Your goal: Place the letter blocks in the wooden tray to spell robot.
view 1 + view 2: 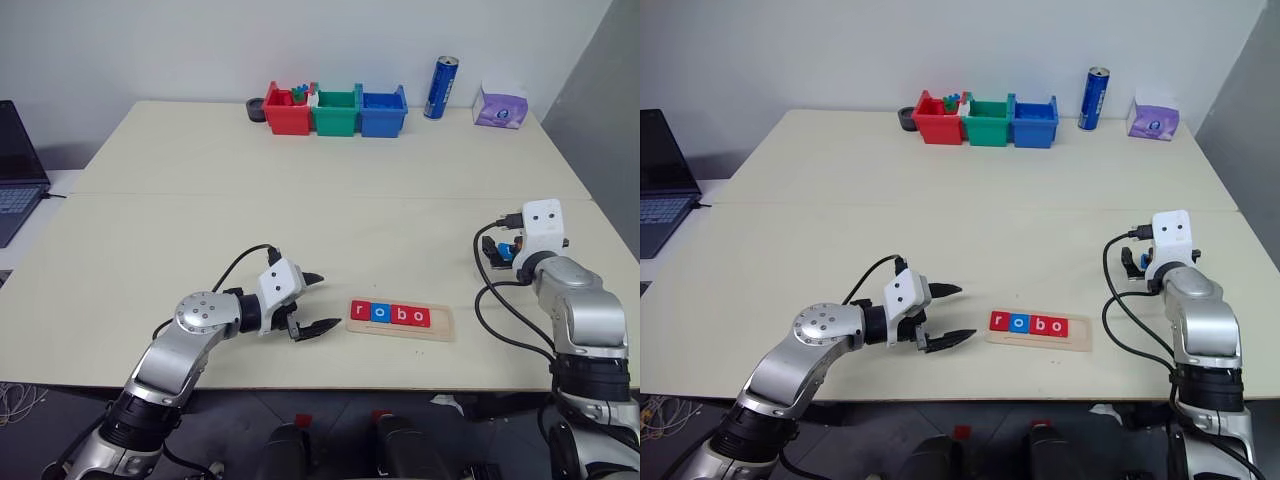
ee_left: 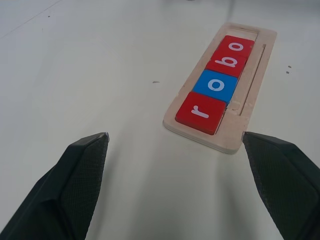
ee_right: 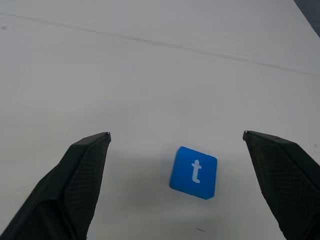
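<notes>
Left eye view: cream table [image 1: 300, 180], grey wall [image 1: 200, 40]

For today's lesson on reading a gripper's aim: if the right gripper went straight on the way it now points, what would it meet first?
Most likely the blue t block, lying flat on the table between the open fingers of the right gripper, though depth is hard to judge.

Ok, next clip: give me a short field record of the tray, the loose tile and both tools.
tray: wooden tray on the table's near edge
tiles seated: four letter blocks, red r, blue o, red b, red o
free slot: last one, at the tray's right end
loose tile: blue t block, flat on the table
left tool: open, beside the tray's left end, holding nothing
right tool: open, t block between its fingers, not gripped
</notes>
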Robot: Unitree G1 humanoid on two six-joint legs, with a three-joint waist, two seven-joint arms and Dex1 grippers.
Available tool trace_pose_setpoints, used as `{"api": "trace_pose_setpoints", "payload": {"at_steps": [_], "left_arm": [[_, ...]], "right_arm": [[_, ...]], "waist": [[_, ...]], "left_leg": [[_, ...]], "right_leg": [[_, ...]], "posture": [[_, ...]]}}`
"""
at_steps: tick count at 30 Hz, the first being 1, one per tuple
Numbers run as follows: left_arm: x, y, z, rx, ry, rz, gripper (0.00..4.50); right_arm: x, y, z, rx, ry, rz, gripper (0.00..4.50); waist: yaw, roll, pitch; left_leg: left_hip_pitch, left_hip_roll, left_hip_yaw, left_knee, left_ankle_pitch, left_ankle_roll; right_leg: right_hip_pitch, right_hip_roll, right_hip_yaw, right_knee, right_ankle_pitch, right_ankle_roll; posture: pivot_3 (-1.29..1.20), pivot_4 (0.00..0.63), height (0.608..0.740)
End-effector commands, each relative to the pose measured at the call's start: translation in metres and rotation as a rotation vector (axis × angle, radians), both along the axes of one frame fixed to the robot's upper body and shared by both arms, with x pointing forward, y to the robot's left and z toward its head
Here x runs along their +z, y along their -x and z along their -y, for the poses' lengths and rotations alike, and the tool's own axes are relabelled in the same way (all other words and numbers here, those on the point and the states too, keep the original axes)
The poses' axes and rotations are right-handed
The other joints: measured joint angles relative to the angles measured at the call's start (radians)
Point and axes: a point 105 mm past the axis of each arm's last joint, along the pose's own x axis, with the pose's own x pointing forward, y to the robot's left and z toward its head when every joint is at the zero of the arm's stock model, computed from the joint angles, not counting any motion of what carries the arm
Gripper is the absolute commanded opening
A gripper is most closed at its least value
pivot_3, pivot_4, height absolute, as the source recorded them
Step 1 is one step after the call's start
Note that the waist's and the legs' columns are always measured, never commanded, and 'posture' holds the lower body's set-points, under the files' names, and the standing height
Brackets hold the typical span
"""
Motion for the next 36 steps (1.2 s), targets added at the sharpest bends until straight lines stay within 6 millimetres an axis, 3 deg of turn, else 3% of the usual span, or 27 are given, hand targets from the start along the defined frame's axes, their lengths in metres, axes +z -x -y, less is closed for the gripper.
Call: {"api": "trace_pose_setpoints", "payload": {"at_steps": [1, 10, 13, 20, 24, 28, 36], "left_arm": [[0.011, 0.002, 0.004, -0.019, 0.017, 0.044, 4.50], [-0.001, 0.010, -0.020, -0.024, -0.049, -0.003, 4.50], [-0.004, 0.012, -0.028, -0.046, -0.064, -0.024, 4.50], [-0.005, 0.010, -0.030, -0.057, -0.061, -0.025, 4.50], [-0.004, 0.014, -0.027, -0.082, -0.040, -0.031, 4.50], [0.000, 0.018, -0.024, -0.121, -0.009, -0.035, 4.50], [0.000, 0.018, -0.021, -0.164, -0.020, -0.045, 4.50]], "right_arm": [[0.008, -0.006, 0.015, -0.075, -0.063, 0.028, 4.47], [-0.015, -0.012, 0.008, -0.067, -0.174, -0.067, 4.47], [-0.019, -0.012, 0.007, -0.060, -0.167, -0.081, 3.89], [-0.027, -0.009, 0.004, -0.064, -0.162, -0.102, 1.48], [-0.018, -0.001, 0.000, -0.060, -0.151, -0.050, 1.47], [-0.010, 0.029, -0.020, 0.030, -0.083, -0.009, 1.47], [-0.033, 0.109, -0.050, 0.039, -0.126, -0.081, 1.47]], "waist": [[0.000, 0.000, 0.000], [-0.004, 0.000, 0.000], [-0.004, 0.001, 0.000], [-0.004, 0.001, 0.000], [-0.003, 0.001, 0.000], [0.000, 0.001, 0.000], [0.000, 0.001, 0.000]], "left_leg": [[0.000, 0.000, 0.000, 0.000, 0.000, 0.000], [0.000, 0.000, 0.000, -0.001, 0.000, 0.000], [0.000, 0.000, 0.000, -0.001, 0.000, 0.000], [0.000, 0.000, 0.001, -0.001, 0.000, 0.000], [0.000, 0.001, 0.000, -0.001, 0.000, 0.000], [-0.003, 0.001, -0.002, -0.001, 0.000, 0.000], [-0.007, 0.001, -0.003, 0.000, 0.000, 0.000]], "right_leg": [[0.000, 0.000, 0.000, 0.000, 0.000, 0.000], [0.000, 0.001, 0.001, 0.000, 0.000, 0.000], [0.000, 0.001, 0.000, 0.000, 0.000, 0.000], [0.000, 0.000, 0.000, 0.000, 0.000, 0.000], [0.000, 0.000, 0.000, 0.000, 0.000, 0.000], [-0.002, 0.000, 0.000, 0.000, 0.000, 0.000], [-0.005, 0.000, -0.001, 0.000, -0.003, 0.005]], "posture": [[0.00, 0.150, 0.740], [0.00, 0.150, 0.740], [0.00, 0.150, 0.740], [0.00, 0.150, 0.740], [0.00, 0.150, 0.740], [0.00, 0.150, 0.740], [0.00, 0.150, 0.740]]}}
